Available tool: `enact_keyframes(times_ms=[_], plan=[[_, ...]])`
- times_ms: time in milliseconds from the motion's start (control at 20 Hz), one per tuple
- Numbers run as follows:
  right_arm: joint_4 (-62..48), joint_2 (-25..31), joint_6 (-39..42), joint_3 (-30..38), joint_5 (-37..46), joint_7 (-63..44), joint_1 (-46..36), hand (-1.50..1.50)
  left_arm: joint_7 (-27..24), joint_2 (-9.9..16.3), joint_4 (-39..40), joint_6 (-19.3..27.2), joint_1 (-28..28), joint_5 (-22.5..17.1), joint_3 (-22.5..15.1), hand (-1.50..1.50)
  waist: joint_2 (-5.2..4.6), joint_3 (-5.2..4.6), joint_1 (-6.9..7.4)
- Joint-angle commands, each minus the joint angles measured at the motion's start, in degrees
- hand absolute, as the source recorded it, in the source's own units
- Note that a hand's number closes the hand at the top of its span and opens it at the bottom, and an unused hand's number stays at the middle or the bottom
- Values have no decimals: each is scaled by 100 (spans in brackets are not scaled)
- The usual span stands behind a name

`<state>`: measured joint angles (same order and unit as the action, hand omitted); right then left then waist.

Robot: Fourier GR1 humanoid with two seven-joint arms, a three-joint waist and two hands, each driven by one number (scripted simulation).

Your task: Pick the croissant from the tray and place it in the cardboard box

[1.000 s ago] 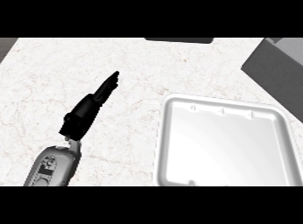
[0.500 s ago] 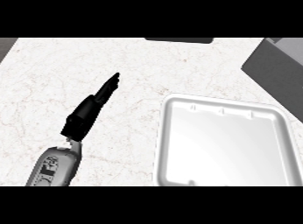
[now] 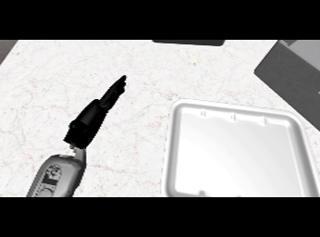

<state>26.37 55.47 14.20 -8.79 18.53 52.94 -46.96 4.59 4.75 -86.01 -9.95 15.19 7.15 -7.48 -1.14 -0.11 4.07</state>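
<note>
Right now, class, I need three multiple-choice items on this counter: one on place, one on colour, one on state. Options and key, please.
1. The tray lies to which side of the left hand?
A right
B left
C beneath it

2. The tray is
A black
B white
C red

3. The left hand's fingers are
A curled round a croissant
B straight, holding nothing
C pressing the tray

Key: 1 A, the tray fills the lower right. 2 B, it is white with a raised rim. 3 B, the fingers point up over bare counter.

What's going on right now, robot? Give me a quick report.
Left hand open over counter, holding nothing. Right hand out of view. Tray bare; no croissant seen.
</note>
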Motion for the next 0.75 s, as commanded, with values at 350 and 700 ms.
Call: enact_keyframes(times_ms=[350, 700], plan=[[-1096, -490, 1474, 737, -992, 285, -513, -150, -88, 29, -25, -73, -203, -97, 68, 0, -14, 41, -16], [-1660, -283, 2526, 1477, -1911, -444, -761, -150, -74, -35, -26, 30, 69, -2, 60, 0, -83, 63, -37]])
